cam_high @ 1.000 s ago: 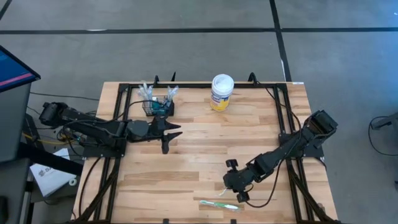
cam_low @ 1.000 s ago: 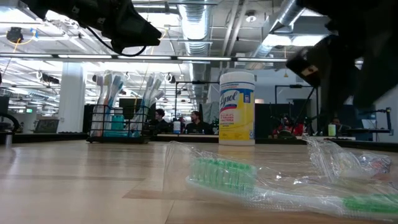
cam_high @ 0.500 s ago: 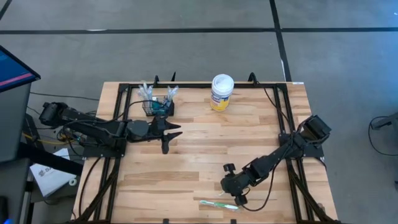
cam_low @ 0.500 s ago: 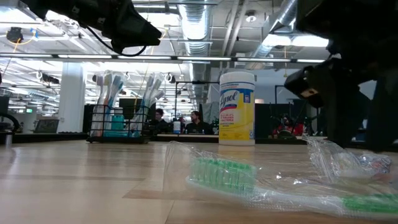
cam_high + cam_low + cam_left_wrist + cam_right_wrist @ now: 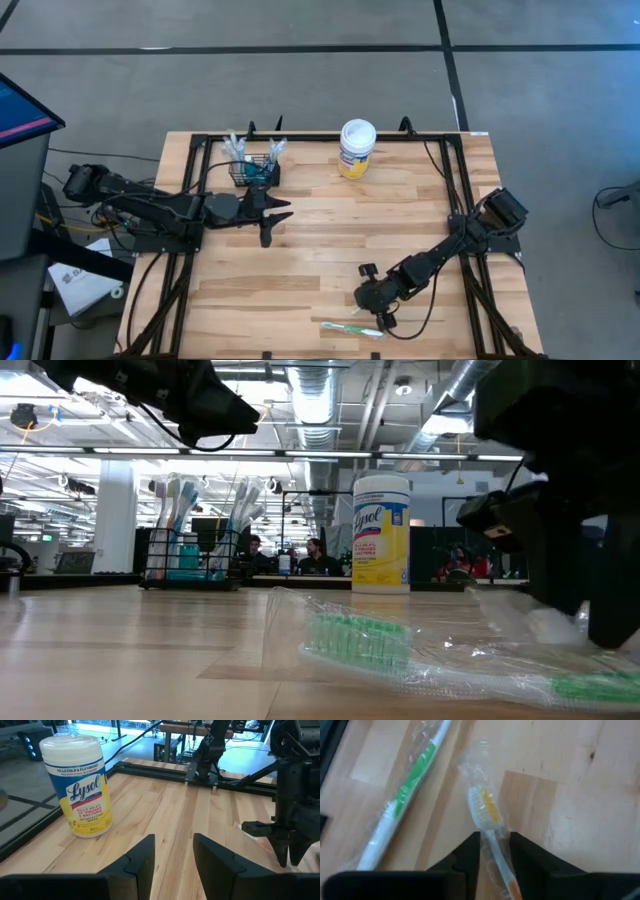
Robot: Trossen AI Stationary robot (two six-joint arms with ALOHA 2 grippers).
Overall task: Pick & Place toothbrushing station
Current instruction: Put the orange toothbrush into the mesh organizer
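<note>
You are looking at a job that seems only partly done: the basket is standing at the table's far edge, left of the Lysol tub, and it is already holding several upright brushes, while two wrapped toothbrushes are lying loose on the near side, well apart from the tub. The green one is lying flat by the near edge; the orange one, in its clear wrap, is lying just beside it. Your right gripper is hanging low over the orange brush, its fingers parted with the handle running between them, not closed on it as far as you can see, so the grasp looks not yet made. From that gripper the basket is sitting well apart, across the table past the tub's left side, so a long carry is waiting once you have a hold. Your left gripper is hovering just in front of the basket, on the tub's left, fingers parted and holding nothing, pointing across the table toward the right arm's side. Judging from this, two brushes are still waiting to go in.
</note>
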